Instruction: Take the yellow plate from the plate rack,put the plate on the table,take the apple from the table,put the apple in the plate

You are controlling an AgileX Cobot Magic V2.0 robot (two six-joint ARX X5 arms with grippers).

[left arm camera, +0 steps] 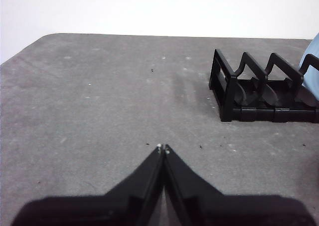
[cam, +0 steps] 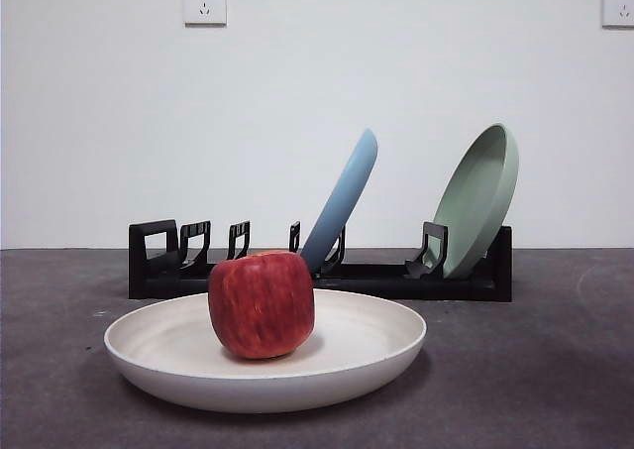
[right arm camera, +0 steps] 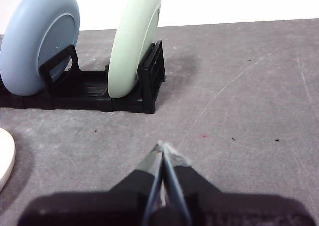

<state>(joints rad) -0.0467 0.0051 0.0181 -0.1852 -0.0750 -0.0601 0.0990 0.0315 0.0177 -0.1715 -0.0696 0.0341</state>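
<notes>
Just in front of the long, low black plate rack (cam: 327,271), the wide, shallow cream-white yellow plate (cam: 367,355) lies flat on the dark grey speckled table (cam: 535,370), and the blocky, streaked red apple (cam: 262,303) sits inside it, so every step of the task looks done! Well clear of the rack, the left gripper (left arm camera: 163,147) and the right gripper (right arm camera: 162,145) hover over bare table, jaws pinched together on nothing. Nothing looks left but waiting.

The left gripper (left arm camera: 163,147), two black wedge-shaped jaws, hangs low with its tips pressed together. The right gripper (right arm camera: 163,146) matches it: black jaws closed, holding nothing.
</notes>
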